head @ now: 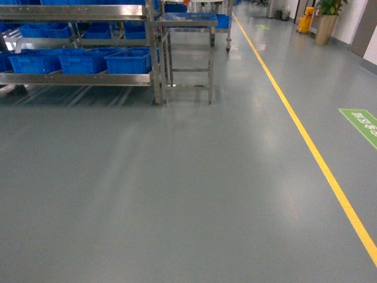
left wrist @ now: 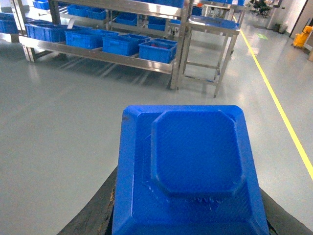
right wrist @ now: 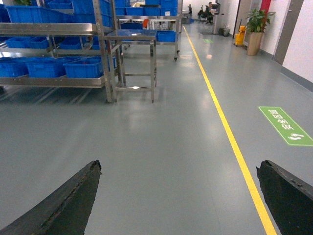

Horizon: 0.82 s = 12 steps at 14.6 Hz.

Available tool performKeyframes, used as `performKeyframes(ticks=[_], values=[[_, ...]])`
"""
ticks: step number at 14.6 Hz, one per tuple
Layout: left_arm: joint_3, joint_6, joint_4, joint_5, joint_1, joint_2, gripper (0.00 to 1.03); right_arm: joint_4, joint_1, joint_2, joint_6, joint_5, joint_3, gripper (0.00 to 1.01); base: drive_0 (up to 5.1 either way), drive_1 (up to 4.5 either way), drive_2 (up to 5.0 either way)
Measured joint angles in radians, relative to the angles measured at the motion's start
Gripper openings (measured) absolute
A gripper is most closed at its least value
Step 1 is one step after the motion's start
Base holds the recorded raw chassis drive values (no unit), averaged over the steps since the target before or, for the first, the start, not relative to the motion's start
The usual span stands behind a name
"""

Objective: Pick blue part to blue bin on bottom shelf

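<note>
You are carrying the blue part (left wrist: 190, 171) in the left gripper (left wrist: 188, 215), whose dark fingers are clamping it from below, so it is filling the left wrist view and riding clear of the grey floor (head: 177, 188). The right gripper (right wrist: 181, 196) is hanging spread wide and empty, keeping out of the way. The blue bin (head: 129, 61) is waiting on the bottom shelf (head: 76, 78), well apart from you, so the base is needing to close in first.

Glossy plastic blue part (left wrist: 195, 161), shiny steel rack (head: 154, 53)
</note>
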Motion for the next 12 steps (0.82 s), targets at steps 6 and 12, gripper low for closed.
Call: performKeyframes(ticks=[6,12], values=[[0.000,0.000,0.004,0.000,0.000,0.003,0.43,0.001,0.000,0.000,0.000,0.000,0.000,0.98,-0.1,3.96,-4.1],[0.000,-0.001,0.004,0.001,0.000,0.004,0.43,0.007,0.000,0.000,0.000,0.000,0.000,0.98,0.1,4.12,-4.0]])
